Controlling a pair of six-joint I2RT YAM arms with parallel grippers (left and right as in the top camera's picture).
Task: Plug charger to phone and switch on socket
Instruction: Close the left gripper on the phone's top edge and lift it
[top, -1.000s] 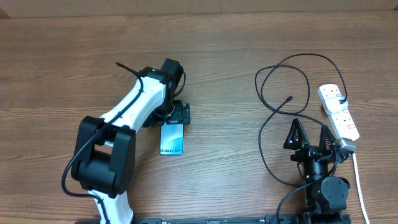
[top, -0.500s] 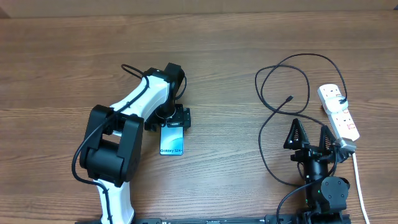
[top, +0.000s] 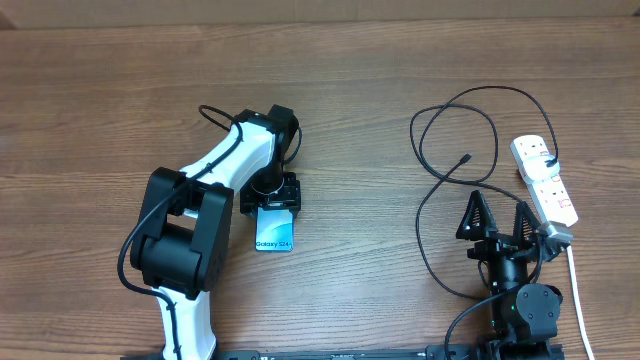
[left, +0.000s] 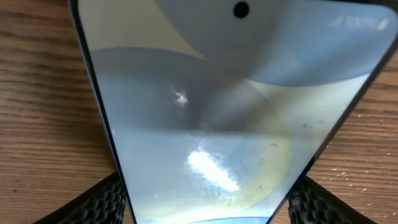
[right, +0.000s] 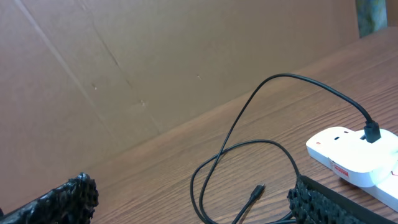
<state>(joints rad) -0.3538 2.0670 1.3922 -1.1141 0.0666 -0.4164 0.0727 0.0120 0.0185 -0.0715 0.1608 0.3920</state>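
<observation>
My left gripper (top: 271, 203) has narrowed from wide onto the phone (top: 274, 232), with pads (left: 109, 200) at both long edges. The phone lies flat, well left of the charger (top: 466, 158), so I can carry it over.

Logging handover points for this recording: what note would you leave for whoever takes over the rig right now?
Left gripper: fingers either side of the phone, which lies flat on the table; grip unclear.
Right gripper: open, empty, near the charger.
The charger is plugged into the socket; its connector tip lies free, far from the phone.
Done: nothing yet at the phone.
Left: tip into phone, socket switch on; switch state unreadable.
</observation>
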